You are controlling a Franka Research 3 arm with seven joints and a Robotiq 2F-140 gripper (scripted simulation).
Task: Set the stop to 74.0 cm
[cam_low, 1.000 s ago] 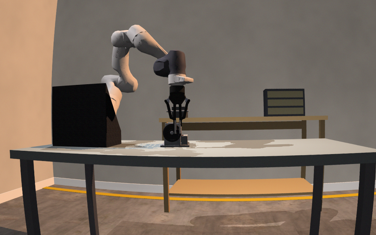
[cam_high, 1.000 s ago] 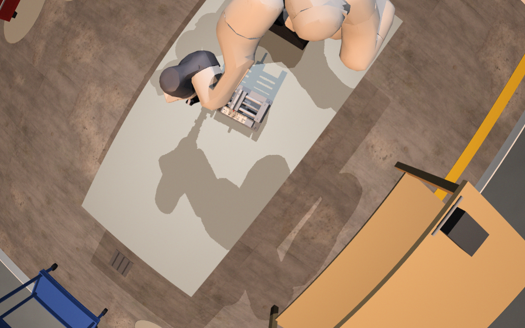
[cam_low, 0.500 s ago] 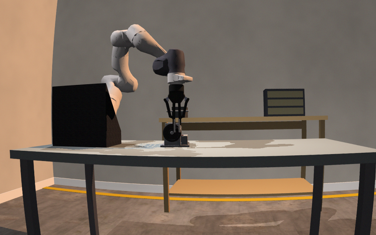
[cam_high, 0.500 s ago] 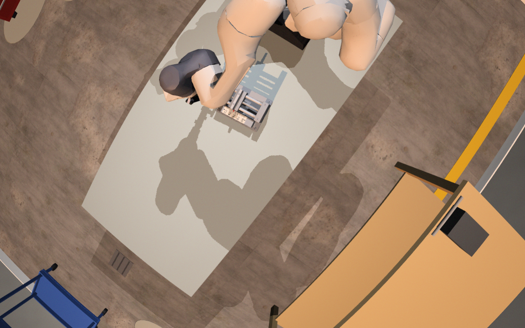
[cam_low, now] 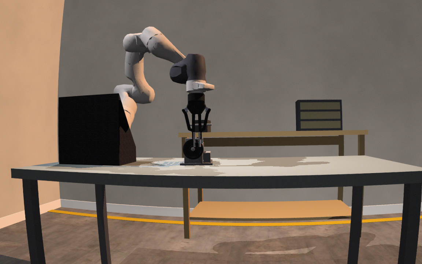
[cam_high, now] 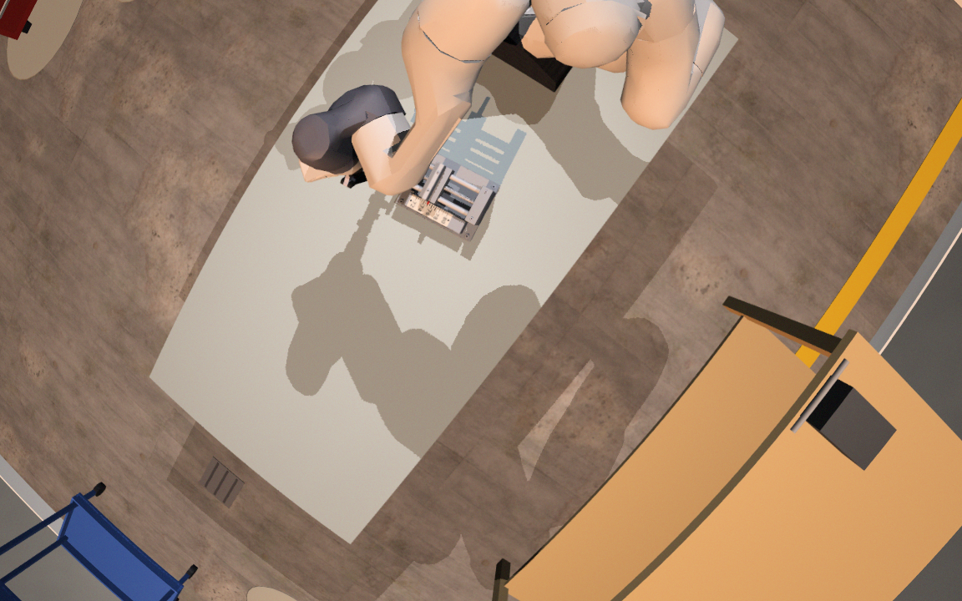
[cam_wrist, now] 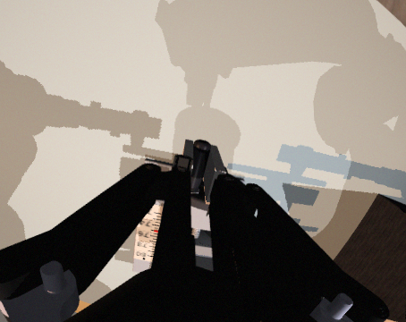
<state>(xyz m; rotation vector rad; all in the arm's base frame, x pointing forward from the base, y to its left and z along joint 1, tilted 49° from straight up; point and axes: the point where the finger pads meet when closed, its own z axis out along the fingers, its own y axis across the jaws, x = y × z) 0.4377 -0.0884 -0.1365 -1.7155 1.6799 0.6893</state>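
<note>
The stop device [cam_high: 480, 204] [cam_low: 193, 160] is a grey frame with rods and a crossbar on the table. Its pale scale [cam_high: 438, 214] [cam_wrist: 141, 249] shows the numbers 74 to 80 in the wrist view. The small red pointer [cam_wrist: 156, 231] stands between 74 and 76; the exact reading is too small to tell. The black handwheel [cam_low: 187, 150] stands upright at the device's end. My gripper [cam_low: 197, 143] [cam_wrist: 198, 155] points down and is shut on the wheel's dark round handle [cam_wrist: 201, 156]. In the top view the arm hides the fingertips and wheel.
The device stands on the pale table [cam_high: 245, 329] [cam_low: 386, 167]. A black box stands on it in front of the arm's base. Behind stands a wooden workbench [cam_high: 880, 522] [cam_low: 255, 133] with a drawer unit [cam_low: 320, 114]. A blue cart [cam_high: 114, 549] stands beyond the table.
</note>
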